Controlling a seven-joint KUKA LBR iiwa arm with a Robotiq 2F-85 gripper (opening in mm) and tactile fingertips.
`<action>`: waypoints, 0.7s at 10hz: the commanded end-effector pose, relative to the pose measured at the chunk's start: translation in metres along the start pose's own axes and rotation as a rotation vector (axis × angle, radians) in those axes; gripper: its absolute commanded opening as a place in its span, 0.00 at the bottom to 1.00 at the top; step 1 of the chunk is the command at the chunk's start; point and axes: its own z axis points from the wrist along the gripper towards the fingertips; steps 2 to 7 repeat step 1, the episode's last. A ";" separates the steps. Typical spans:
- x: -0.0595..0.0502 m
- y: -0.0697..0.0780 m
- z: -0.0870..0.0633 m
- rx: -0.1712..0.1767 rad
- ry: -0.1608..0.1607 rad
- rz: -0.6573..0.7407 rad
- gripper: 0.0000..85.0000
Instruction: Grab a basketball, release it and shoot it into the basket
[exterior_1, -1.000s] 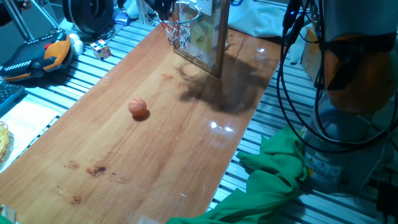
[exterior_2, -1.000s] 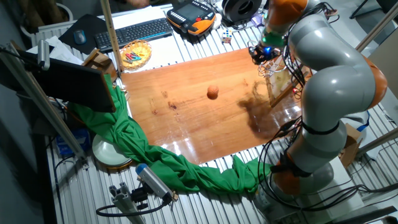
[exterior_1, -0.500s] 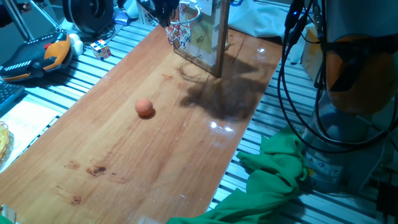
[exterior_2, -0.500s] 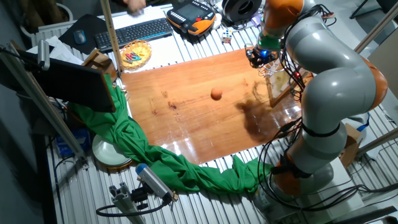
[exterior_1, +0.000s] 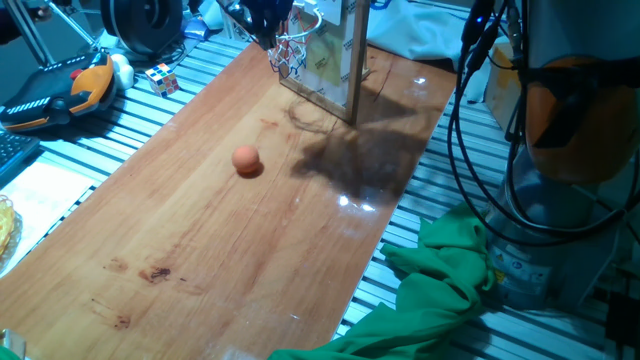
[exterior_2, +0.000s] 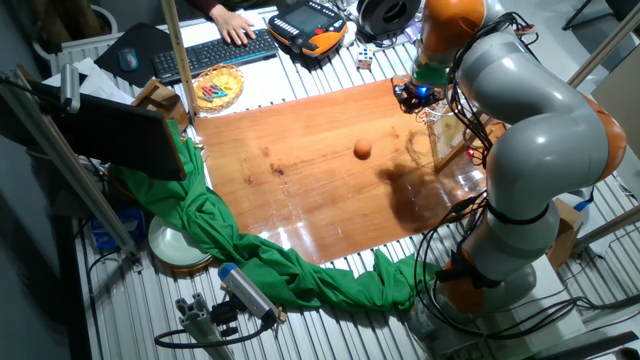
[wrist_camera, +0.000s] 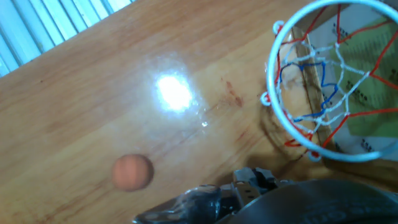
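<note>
The basketball (exterior_1: 246, 161) lay on the bare wooden surface (exterior_1: 200, 250), well apart from the basket (exterior_1: 290, 45) and on the open side in front of its hoop. The claw (exterior_1: 262, 20) hung above the surface just beside the basket's rim, holding nothing. Its fingers were too dark and crowded against the net to read, so whether they were spread or pressed together could not be told. A puzzle cube (exterior_1: 162, 78) sat off the surface's edge, away from the basket.

Green cloth (exterior_2: 250, 245) off table edge; keyboard (exterior_2: 215, 50), puzzle cube (exterior_1: 162, 78), teach pendant (exterior_1: 88, 84) behind.
</note>
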 end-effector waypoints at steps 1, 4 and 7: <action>0.000 0.000 0.000 0.000 0.000 0.000 0.01; 0.000 0.000 0.000 0.000 0.000 0.000 0.01; 0.000 0.000 0.000 0.000 0.000 0.000 0.01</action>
